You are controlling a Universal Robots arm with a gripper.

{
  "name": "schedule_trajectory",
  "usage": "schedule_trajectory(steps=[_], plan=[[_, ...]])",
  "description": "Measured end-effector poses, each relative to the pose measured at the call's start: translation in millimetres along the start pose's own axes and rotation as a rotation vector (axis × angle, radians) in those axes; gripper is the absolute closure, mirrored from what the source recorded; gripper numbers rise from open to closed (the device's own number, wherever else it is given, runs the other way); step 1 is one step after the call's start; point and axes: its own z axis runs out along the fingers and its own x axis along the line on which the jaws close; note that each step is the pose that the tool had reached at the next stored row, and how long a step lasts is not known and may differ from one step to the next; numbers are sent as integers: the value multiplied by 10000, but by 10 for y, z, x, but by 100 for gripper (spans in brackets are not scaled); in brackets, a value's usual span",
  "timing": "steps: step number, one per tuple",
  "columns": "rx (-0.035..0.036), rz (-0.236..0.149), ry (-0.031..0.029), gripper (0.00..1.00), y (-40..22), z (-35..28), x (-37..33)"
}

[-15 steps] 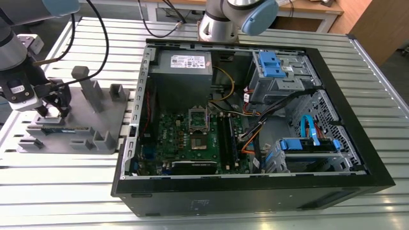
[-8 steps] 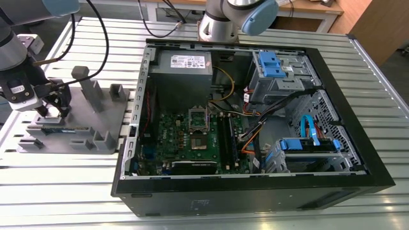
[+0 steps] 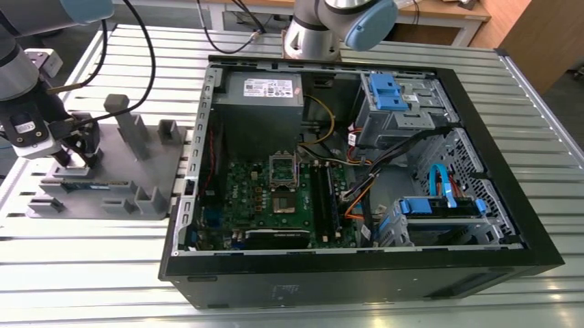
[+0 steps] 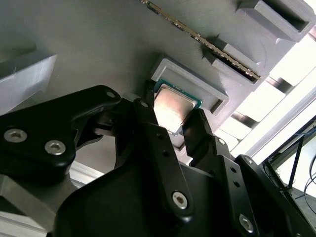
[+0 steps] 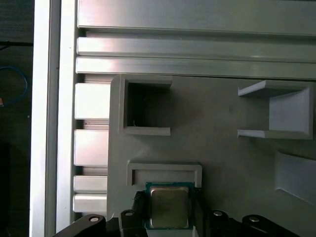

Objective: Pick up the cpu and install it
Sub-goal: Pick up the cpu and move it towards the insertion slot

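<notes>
**CPU PICKUP: STATUS AT FIXTURE**

The gripper (image 3: 78, 161) stands over the grey fixture (image 3: 128, 171) at the exterior view's left, outside the open case (image 3: 511, 157). The fixture rests on the slatted metal table (image 3: 91, 273), just beside the case wall.

In both wrist views the cpu (image 4: 173, 106) (image 5: 169, 207) sits between the two black fingers (image 4: 148, 116), metal top facing the cameras. One finger bears on each of two opposite edges, so the gripper (image 4: 174, 114) (image 5: 169, 211) is clamped on the cpu. The chip lies at a small raised pocket rim (image 4: 190, 81) of the fixture (whether it has cleared the fixture floor cannot be told).

A memory stick (image 4: 197, 37) stands on edge in a slot of the same fixture, near the cpu but apart from it.

Inside the case, the green board (image 3: 273, 212) lies flat, with its socket (image 3: 286, 199) near the middle. The socket is well apart from the gripper.
</notes>
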Motion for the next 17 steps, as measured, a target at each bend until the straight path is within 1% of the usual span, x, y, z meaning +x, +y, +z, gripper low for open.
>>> schedule_trajectory(steps=[12,17], plan=[[-1,0,-1,53,0,1,0],[-3,1,0,53,1,-40,-1]])
